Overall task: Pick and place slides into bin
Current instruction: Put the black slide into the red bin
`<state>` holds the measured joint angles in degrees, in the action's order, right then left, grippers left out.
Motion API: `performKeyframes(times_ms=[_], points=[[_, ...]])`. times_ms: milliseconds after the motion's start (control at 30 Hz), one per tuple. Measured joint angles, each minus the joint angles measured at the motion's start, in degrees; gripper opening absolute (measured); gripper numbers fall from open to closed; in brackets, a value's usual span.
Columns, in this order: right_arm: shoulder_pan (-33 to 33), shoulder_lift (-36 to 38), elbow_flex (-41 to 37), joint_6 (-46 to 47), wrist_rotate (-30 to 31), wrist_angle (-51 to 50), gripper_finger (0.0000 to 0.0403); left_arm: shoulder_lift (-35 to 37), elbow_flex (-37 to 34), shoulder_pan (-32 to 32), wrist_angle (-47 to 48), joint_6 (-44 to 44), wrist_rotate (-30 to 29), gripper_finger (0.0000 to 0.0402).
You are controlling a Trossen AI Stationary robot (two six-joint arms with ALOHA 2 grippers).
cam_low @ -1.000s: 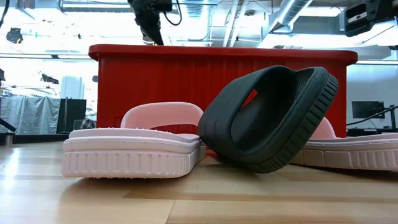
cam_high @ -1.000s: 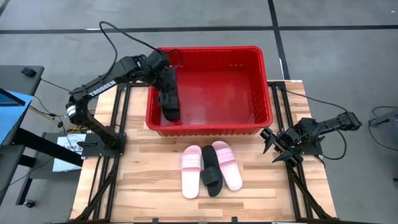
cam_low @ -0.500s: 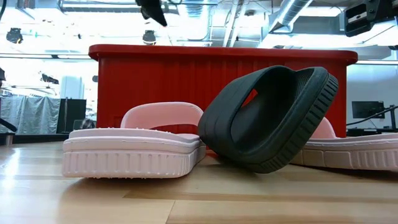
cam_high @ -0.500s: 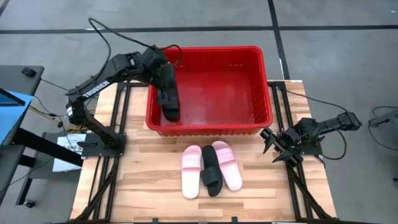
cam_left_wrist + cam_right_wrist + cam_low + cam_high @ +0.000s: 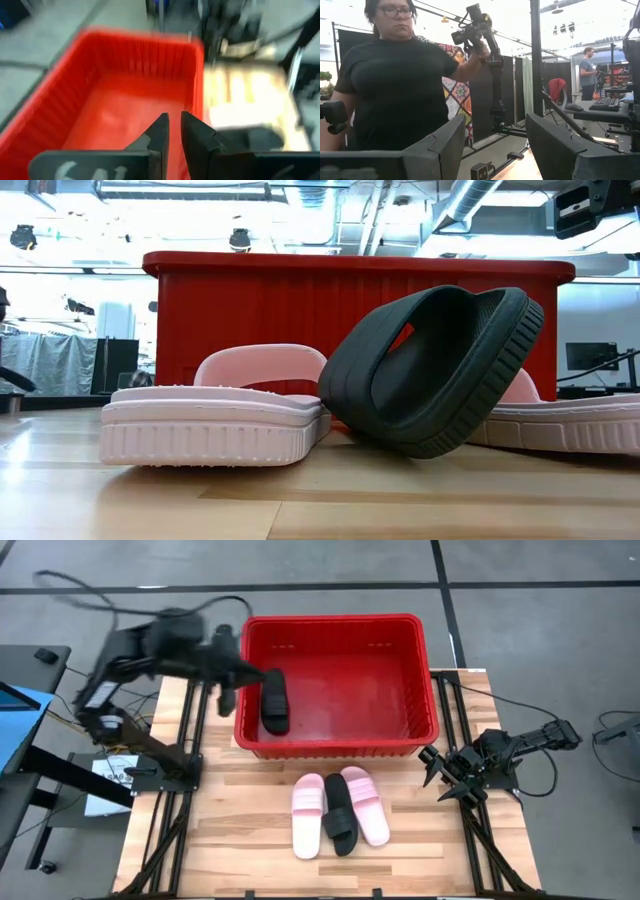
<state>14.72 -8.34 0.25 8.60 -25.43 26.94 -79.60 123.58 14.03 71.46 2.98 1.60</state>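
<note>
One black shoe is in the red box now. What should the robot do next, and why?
Probably swing the left gripper toward the three slides on the table: the black slide leans between two pink ones. One black slide already lies in the bin, and that gripper looks empty and nearly closed.

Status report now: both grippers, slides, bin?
Left gripper empty, nearly shut, beside bin. Right gripper open, parked at table edge. One black slide in bin; three slides on table.
</note>
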Motion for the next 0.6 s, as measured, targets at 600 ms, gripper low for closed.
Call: performKeyframes(times_ms=[600], points=[[0.00, 0.02, 0.00, -0.02, 0.00, 0.00, 0.0201, 21.46, -44.60, -32.63, -41.01, -17.79, -27.39, 0.0018]])
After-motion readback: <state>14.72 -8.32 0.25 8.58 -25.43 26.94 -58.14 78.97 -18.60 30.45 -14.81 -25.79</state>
